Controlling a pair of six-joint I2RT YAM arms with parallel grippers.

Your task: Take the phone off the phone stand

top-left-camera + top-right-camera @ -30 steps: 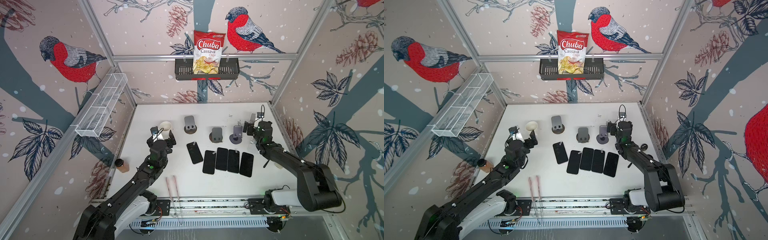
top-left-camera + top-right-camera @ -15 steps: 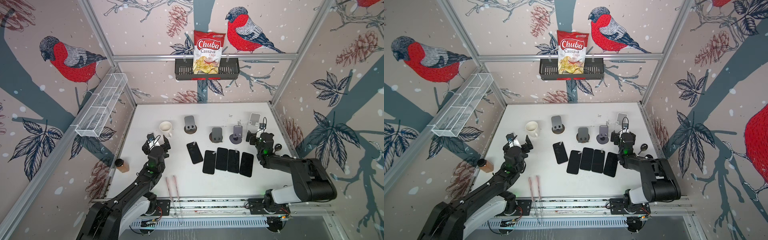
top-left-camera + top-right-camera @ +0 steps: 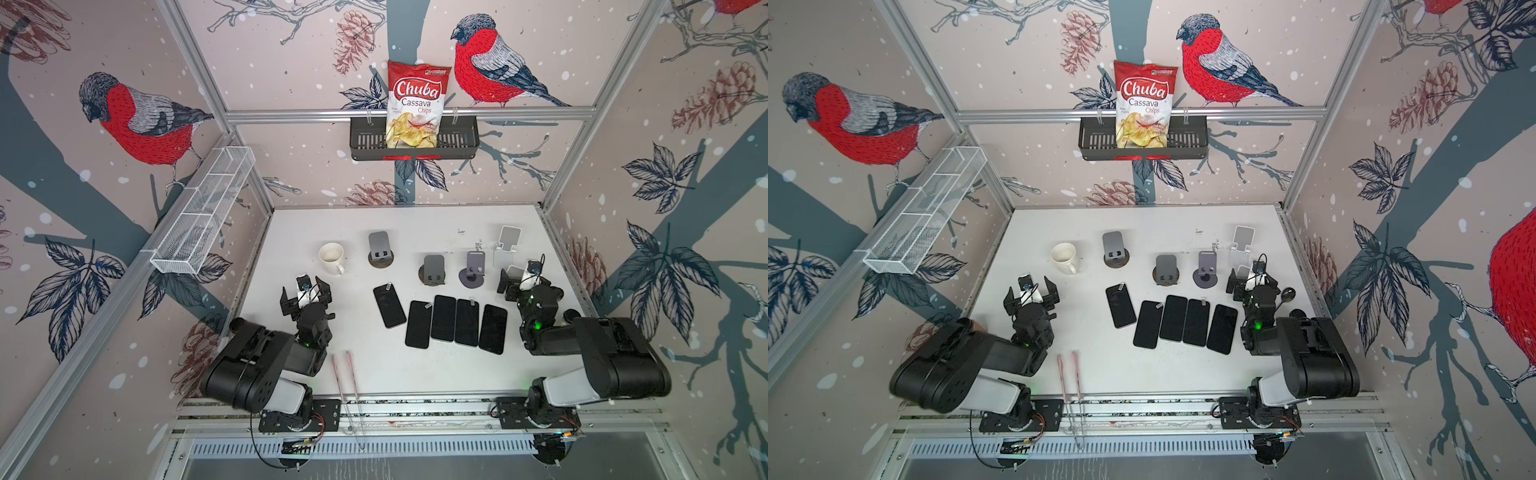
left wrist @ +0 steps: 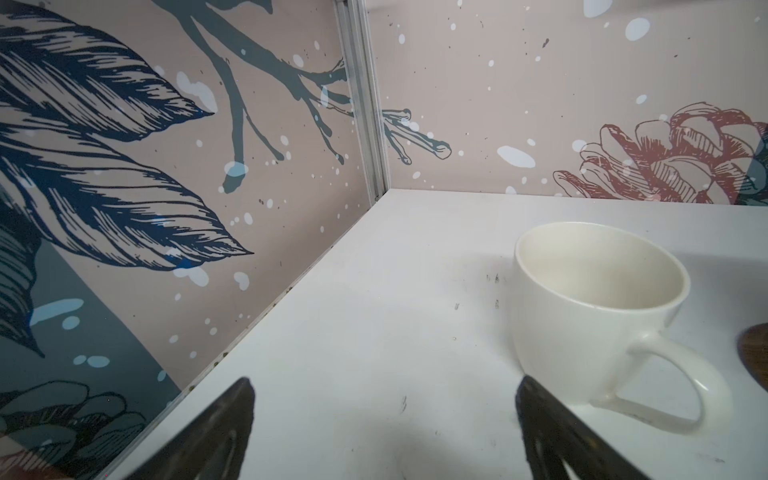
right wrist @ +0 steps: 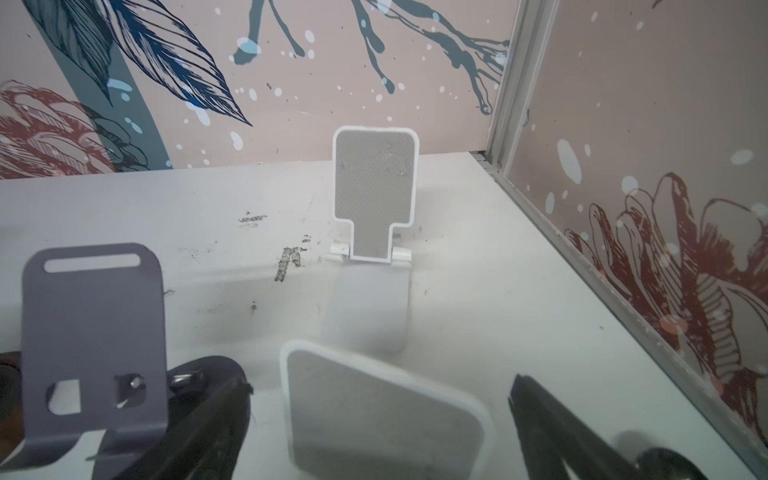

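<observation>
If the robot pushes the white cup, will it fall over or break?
The white cup probably slides rather than tips: it sits upright, squat and wide. It looks like glazed ceramic, so likely stiff, slippery and breakable if dropped. Its looped handle may make it turn when pushed off-centre.

Left gripper (image 3: 304,291) pulls back near, away from mug (image 3: 331,254); right gripper (image 3: 524,279) retreats near, uncovering far-right white stand (image 3: 509,238).

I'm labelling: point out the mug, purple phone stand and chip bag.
mug (image 3: 331,252): in a top view, its inside.
purple phone stand (image 5: 93,324): right wrist view, its backplate.
chip bag (image 3: 417,99): in a top view, its front.
</observation>
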